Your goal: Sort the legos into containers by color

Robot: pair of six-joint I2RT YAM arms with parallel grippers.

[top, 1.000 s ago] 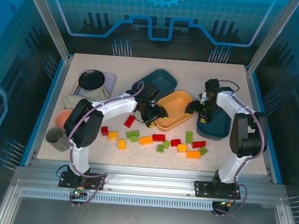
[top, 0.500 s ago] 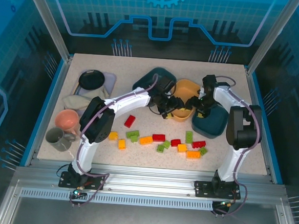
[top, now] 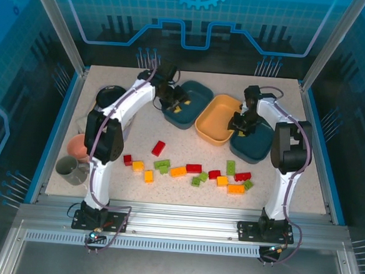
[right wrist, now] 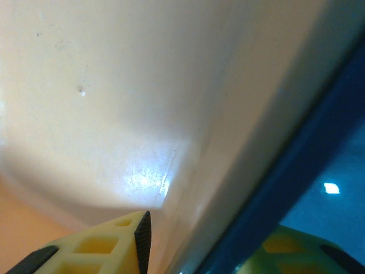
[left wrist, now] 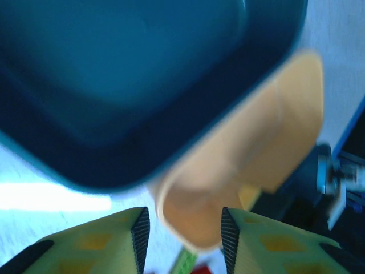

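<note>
Red, green and orange legos [top: 193, 168] lie in a loose row across the front of the table. At the back stand a dark teal tray [top: 198, 94], an orange-yellow tray [top: 215, 123] and a second teal tray [top: 257, 147]. My left gripper [top: 176, 103] hovers over the left teal tray's near edge. In the left wrist view its fingers [left wrist: 182, 240] stand apart with nothing between them, the teal tray [left wrist: 131, 85] above and the orange-yellow tray [left wrist: 256, 142] beyond. My right gripper [top: 241, 123] straddles the orange-yellow tray's wall [right wrist: 114, 85] and the teal rim [right wrist: 296, 188], closed on them [right wrist: 197, 240].
A black round dish [top: 112, 96] rests on a grey tray [top: 134, 97] at the back left. A pink bowl [top: 76, 146] and a grey mug [top: 72, 170] stand by the left edge. The two right trays touch.
My left gripper left the orange-yellow tray and swung back-left over the left teal tray. The orange-yellow tray slid toward the back, and the right gripper closed on its wall.
</note>
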